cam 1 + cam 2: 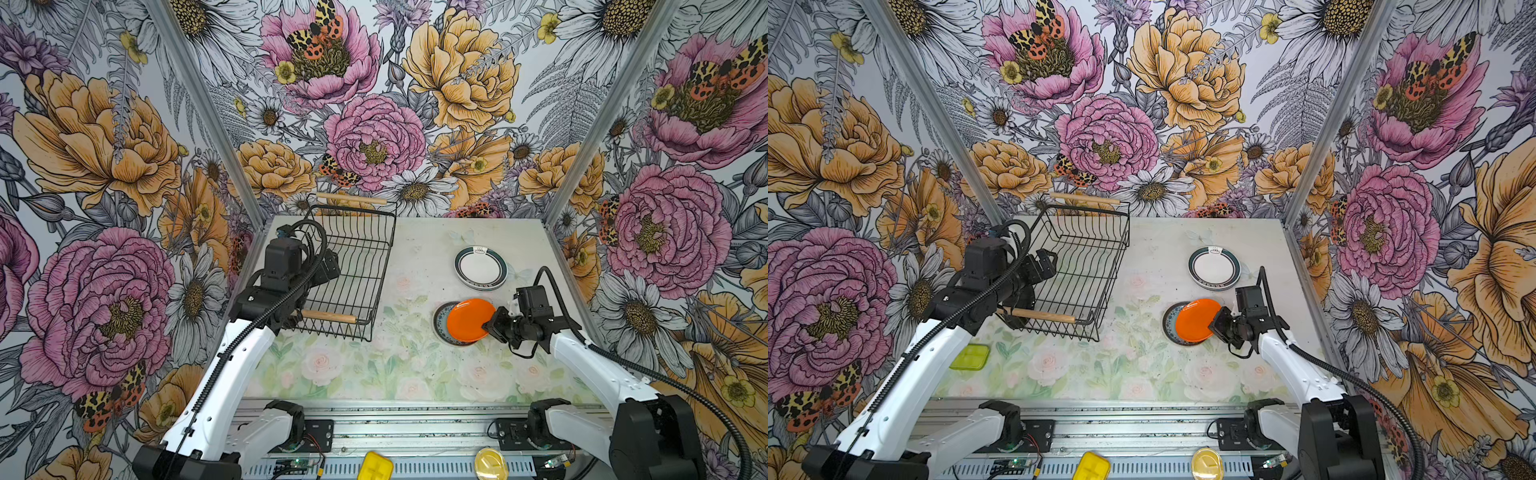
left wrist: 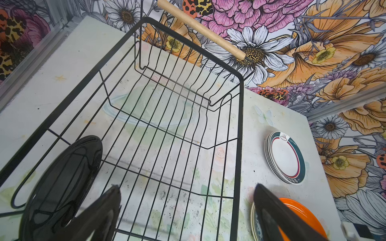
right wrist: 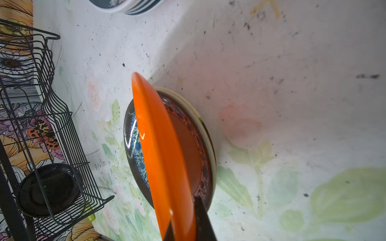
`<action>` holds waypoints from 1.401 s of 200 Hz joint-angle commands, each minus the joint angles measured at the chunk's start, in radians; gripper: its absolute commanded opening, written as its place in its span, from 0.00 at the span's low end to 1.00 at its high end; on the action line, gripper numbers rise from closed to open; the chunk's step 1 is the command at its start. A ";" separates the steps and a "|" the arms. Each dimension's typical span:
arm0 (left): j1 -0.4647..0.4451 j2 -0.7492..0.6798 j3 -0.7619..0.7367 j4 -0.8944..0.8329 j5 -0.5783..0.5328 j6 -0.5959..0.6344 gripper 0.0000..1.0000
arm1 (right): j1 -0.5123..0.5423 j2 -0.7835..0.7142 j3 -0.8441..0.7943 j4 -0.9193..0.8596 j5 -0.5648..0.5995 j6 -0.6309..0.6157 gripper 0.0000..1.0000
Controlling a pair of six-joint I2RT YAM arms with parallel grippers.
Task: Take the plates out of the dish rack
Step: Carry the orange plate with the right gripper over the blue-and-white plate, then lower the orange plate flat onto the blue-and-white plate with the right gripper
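My tally: one dish rack (image 1: 353, 266) with two wooden handles (image 1: 328, 316); one black plate (image 2: 62, 181) inside; one orange plate (image 1: 469, 319); one teal-rimmed stack (image 1: 481, 268); one blue-patterned stack (image 1: 439, 322). I cannot count the plates in either stack.

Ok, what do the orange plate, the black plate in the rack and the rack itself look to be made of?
Orange plate: glossy, thin rim, sharp glare spot; plastic or glazed ceramic, cannot tell which. Black plate: mirror-like gloss with clear reflections; likewise open. Rack: thin bent wire, probably metal with a dull black coating. Its handles: pale rods, apparently unpainted wood.
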 commanded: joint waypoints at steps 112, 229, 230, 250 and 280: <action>0.018 -0.015 0.012 0.049 0.036 0.018 0.99 | 0.072 0.059 0.013 0.047 0.006 0.040 0.19; 0.031 -0.008 -0.007 0.071 0.055 0.018 0.99 | 0.119 0.130 0.064 0.034 0.037 0.027 0.40; 0.031 -0.007 -0.006 0.071 0.056 0.018 0.99 | 0.120 0.131 0.065 0.032 0.038 0.026 0.40; 0.033 -0.005 -0.009 0.071 0.056 0.018 0.99 | 0.134 0.143 0.084 0.005 0.063 0.012 0.41; 0.037 -0.002 -0.008 0.072 0.059 0.016 0.99 | 0.145 0.152 0.113 -0.031 0.087 -0.008 0.41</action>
